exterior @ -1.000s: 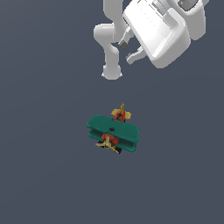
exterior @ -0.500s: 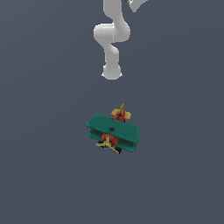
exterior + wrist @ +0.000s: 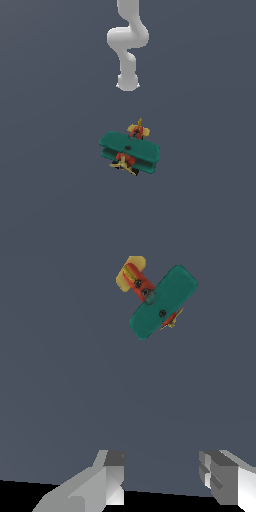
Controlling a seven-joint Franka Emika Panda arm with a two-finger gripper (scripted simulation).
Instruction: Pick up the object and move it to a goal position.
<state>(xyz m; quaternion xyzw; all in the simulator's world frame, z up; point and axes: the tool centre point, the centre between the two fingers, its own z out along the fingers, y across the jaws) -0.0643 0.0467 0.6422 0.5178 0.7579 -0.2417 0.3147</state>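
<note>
One toy plane (image 3: 129, 151) on the grey floor (image 3: 50, 200), in front of the white arm (image 3: 128, 45), with two teal wings, a red body and a yellow propeller. One gripper (image 3: 162, 481), two fingers (image 3: 114, 476) spread wide apart, holding nothing, well clear of the plane.

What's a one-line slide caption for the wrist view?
Open end effector above the grey floor, toy biplane lying ahead, not yet grasped.
</note>
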